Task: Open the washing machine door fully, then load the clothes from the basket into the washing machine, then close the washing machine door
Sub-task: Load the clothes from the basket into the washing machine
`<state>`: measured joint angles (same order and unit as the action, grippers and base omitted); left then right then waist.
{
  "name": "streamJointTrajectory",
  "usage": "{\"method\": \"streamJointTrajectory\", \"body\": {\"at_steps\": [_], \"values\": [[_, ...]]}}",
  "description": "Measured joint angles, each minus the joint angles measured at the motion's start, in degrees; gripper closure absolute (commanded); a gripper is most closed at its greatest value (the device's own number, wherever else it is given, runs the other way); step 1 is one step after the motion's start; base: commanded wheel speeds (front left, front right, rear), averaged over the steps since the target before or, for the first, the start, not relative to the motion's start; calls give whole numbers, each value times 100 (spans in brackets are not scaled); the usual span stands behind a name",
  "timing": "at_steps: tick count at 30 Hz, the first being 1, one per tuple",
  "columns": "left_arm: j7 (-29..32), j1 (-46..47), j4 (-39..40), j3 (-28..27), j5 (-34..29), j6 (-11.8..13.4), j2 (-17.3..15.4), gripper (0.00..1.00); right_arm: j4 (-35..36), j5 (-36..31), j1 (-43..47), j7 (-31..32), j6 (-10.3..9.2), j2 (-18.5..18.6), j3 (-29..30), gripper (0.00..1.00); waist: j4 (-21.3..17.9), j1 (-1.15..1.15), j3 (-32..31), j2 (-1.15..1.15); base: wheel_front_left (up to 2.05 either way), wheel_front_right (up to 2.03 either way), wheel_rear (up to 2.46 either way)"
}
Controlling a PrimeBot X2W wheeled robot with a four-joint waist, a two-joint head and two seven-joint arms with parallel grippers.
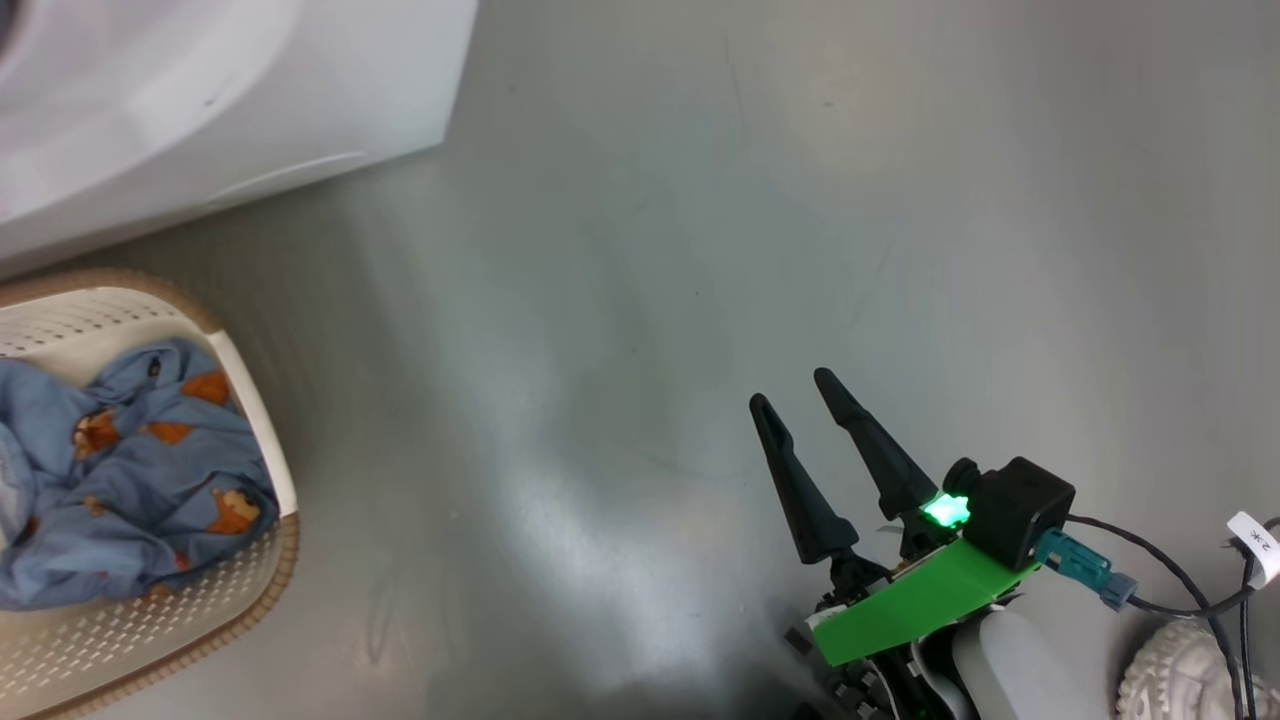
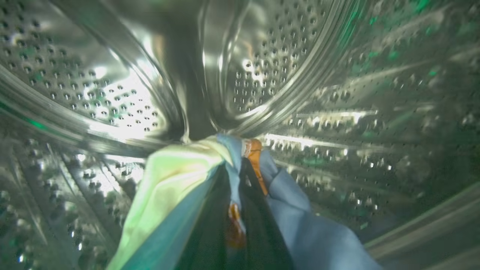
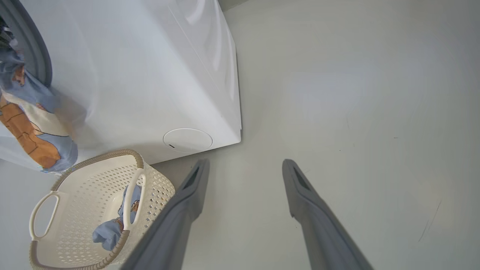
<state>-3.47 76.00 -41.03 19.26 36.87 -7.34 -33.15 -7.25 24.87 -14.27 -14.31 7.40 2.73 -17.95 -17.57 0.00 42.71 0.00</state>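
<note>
My left gripper (image 2: pixel 243 165) is inside the steel perforated drum (image 2: pixel 123 101) of the washing machine (image 3: pixel 150 75), shut on a bunch of the clothes (image 2: pixel 300 228): light blue fabric with orange figures and a cream piece. More of that garment (image 3: pixel 26 123) hangs out of the drum mouth over the grey rubber ring (image 3: pixel 35 56). The basket (image 1: pixel 262 415) stands on the floor in front of the machine (image 1: pixel 200 100) with blue printed clothes (image 1: pixel 130 490) in it. My right gripper (image 1: pixel 795 395) hovers open and empty over the floor, to the right of the basket (image 3: pixel 75 180). The washing machine door is out of view.
The round lower flap (image 3: pixel 187 140) sits on the machine's front near its corner. Grey floor (image 1: pixel 650 250) spreads to the right of the machine and the basket. A cable (image 1: pixel 1170 580) and a pale ribbed part (image 1: pixel 1180 670) lie beside my right arm.
</note>
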Motion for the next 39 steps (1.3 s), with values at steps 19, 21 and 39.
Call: {"method": "streamJointTrajectory", "body": {"at_steps": [19, 21, 39], "values": [[-1124, 10, 420, -332, -1014, 1, 230, 0, -8, 58, -5, 0, 0, 0, 5, 0, -7, 0, 120, 0, 0, 0, 0], [-1124, -40, 452, -336, -1024, 0, 289, 0, -9, 57, -7, 0, 0, 0, 23, 0, 39, 0, 88, 0, 0, 0, 0], [-1124, -1412, 1648, -743, -744, 0, 567, 0, -132, -18, -156, 0, 0, 7, 318, 0, 524, -1, -212, 0, 0, 0, 0]]}}
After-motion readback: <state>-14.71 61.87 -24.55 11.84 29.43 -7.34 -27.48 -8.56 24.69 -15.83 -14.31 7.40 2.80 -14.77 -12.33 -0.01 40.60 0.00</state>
